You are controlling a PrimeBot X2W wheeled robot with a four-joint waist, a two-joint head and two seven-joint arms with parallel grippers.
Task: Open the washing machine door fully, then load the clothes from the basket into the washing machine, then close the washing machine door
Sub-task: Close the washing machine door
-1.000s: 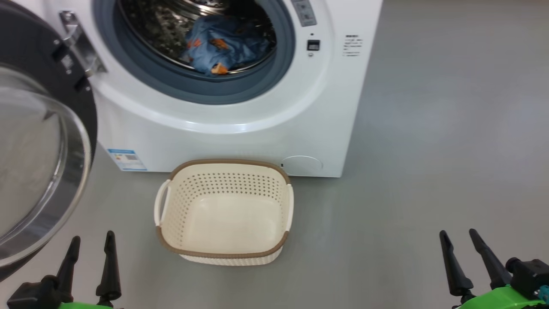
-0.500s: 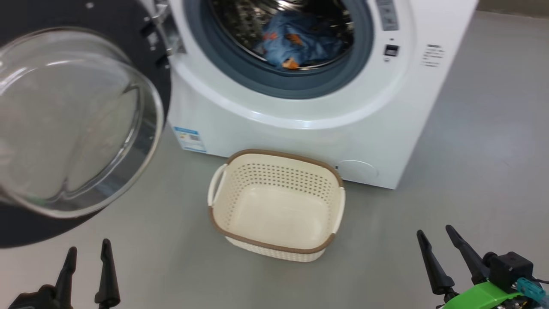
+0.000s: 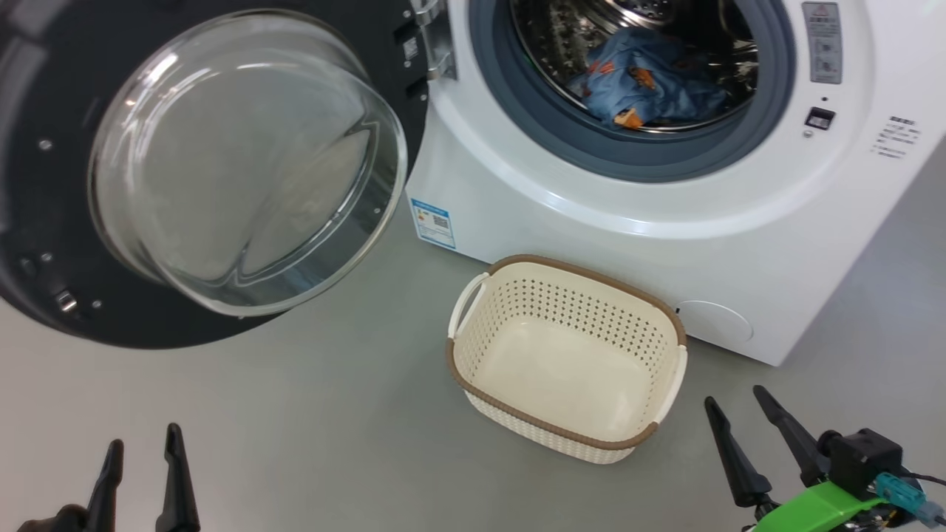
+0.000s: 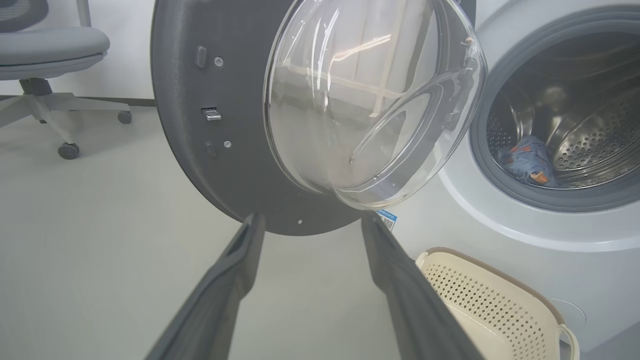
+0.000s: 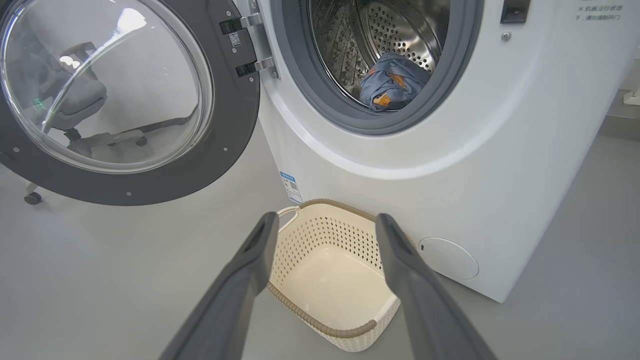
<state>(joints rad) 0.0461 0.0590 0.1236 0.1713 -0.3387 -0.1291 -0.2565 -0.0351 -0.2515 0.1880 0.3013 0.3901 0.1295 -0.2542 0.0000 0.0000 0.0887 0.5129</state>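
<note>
We see the clothes bunched in the drum of the washing machine, well apart from both grippers. Its blue label is too small to read. The washing machine door hangs open leftward. The basket sits near our right gripper. That gripper and our left gripper both have their jaws spread.
</note>
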